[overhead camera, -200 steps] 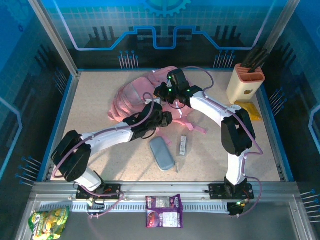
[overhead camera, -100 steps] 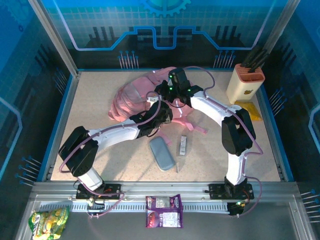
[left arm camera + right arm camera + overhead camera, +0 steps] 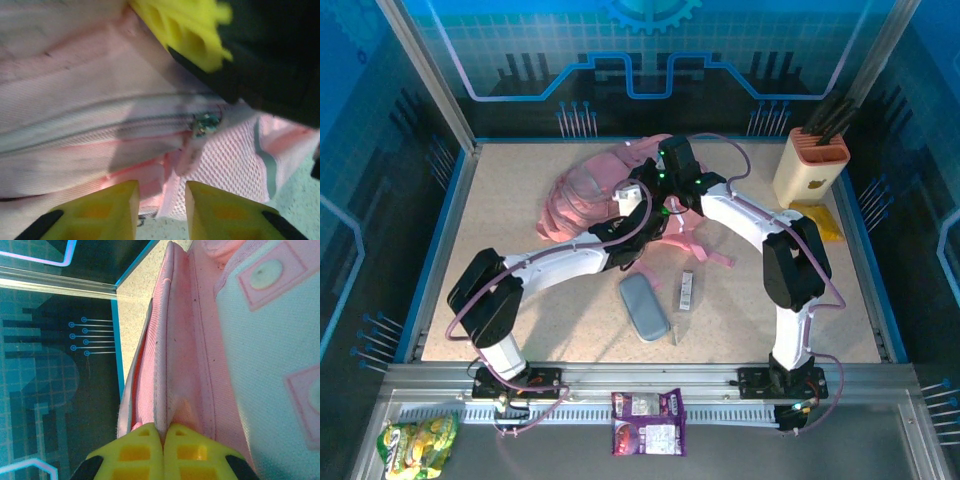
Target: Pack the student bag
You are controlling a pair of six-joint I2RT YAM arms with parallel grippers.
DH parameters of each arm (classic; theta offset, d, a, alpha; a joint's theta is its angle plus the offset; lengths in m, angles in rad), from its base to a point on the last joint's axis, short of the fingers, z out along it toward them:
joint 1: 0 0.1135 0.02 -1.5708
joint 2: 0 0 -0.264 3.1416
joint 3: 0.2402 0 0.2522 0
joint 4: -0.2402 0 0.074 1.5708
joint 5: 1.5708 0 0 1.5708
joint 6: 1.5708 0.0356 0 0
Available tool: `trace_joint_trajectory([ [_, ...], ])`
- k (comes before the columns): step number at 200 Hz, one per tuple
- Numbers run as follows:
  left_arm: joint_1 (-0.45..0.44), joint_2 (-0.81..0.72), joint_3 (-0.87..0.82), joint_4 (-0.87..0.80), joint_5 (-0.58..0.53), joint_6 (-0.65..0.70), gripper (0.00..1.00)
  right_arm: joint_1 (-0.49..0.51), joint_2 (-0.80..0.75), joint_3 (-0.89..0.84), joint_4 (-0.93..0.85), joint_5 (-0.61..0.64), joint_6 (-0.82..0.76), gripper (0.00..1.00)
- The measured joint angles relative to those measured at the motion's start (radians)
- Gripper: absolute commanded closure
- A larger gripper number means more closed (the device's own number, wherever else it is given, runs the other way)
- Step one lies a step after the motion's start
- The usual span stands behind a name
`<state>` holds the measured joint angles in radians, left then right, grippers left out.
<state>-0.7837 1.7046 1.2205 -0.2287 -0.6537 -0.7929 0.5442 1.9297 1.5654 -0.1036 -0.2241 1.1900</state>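
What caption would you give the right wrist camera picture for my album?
Right gripper pinching a pink fabric edge of the student bag.

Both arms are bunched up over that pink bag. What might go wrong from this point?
1. The right gripper pinches just a thin fold of the bag; a tug might pull it free.
2. The left gripper is open, and the small zip pull sits off to one side of its gap, so it might grab the mesh instead.
3. The two grippers work very close together and might bump.
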Motion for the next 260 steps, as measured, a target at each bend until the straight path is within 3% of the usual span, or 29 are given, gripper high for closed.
trace_joint_trajectory([
  [33,0.021,-0.034,-0.041,0.013,-0.017,0.007,0.76,0.003,0.000,-0.007,-0.008,-0.011,-0.008,1.00],
  [62,0.071,-0.106,-0.109,0.034,0.062,0.091,0.67,0.015,0.000,-0.012,-0.008,-0.021,0.000,1.00],
  [101,0.089,-0.225,-0.187,0.046,0.154,0.164,0.66,0.035,-0.012,-0.029,-0.004,-0.007,0.029,1.00],
  [121,0.165,-0.311,-0.288,0.053,0.198,0.168,0.66,0.060,-0.027,-0.053,0.002,0.018,0.038,1.00],
  [143,0.322,-0.335,-0.354,0.067,0.274,0.201,0.66,0.097,-0.024,-0.064,0.027,0.035,0.053,1.00],
  [152,0.366,-0.333,-0.367,0.078,0.307,0.229,0.65,0.113,-0.018,-0.063,0.037,0.044,0.053,0.90],
  [173,0.413,-0.331,-0.374,0.086,0.325,0.293,0.65,0.135,-0.008,-0.063,0.058,0.040,0.043,0.56],
  [183,0.436,-0.329,-0.374,0.097,0.343,0.306,0.66,0.141,-0.015,-0.063,0.068,0.028,0.027,0.46],
  [195,0.456,-0.330,-0.374,0.100,0.368,0.310,0.65,0.146,-0.037,-0.065,0.058,0.014,-0.029,0.40],
  [223,0.466,-0.392,-0.405,0.094,0.422,0.260,0.63,0.129,-0.144,-0.073,-0.037,-0.019,-0.243,0.37],
  [260,0.416,-0.522,-0.443,0.060,0.475,0.124,0.62,0.068,-0.188,0.059,-0.307,-0.034,-0.746,0.38],
])
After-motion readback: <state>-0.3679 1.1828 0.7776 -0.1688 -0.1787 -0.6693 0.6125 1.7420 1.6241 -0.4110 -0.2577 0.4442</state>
